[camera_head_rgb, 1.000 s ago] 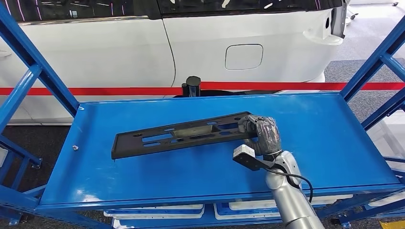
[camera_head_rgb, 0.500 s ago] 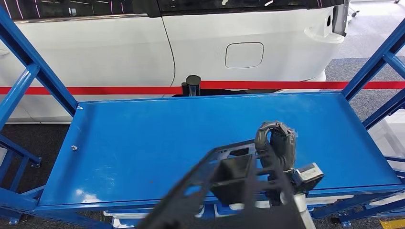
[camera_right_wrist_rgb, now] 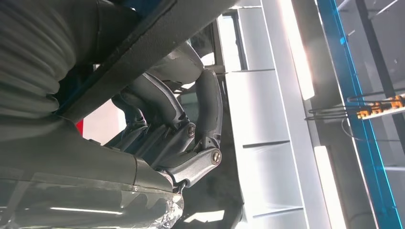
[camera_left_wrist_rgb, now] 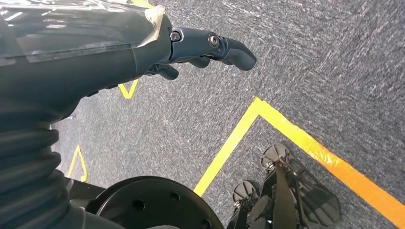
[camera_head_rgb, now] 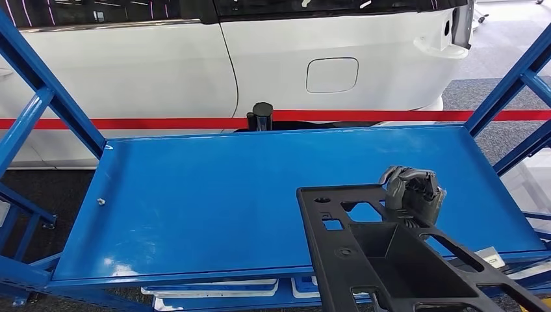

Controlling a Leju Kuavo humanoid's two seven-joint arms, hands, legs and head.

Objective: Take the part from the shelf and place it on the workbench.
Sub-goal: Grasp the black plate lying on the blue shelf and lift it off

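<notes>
While the right robot hand (camera_head_rgb: pixel 413 190) grips the black part (camera_head_rgb: pixel 383 253) clear above the blue shelf (camera_head_rgb: pixel 195 195), the carry step applies: next, transfer it to the counter.

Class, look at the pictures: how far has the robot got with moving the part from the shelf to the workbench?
Done: the black part is lifted clear of the blue shelf. In hand: the right robot hand grips its far edge, carrying it near the camera. The left robot hand hangs over the floor, holding nothing. Left: placing it on the workbench.

The head camera looks down at the shelf (camera_head_rgb: pixel 195 195); the left wrist camera faces the floor (camera_left_wrist_rgb: pixel 334 71); the right looks upward, close.
</notes>
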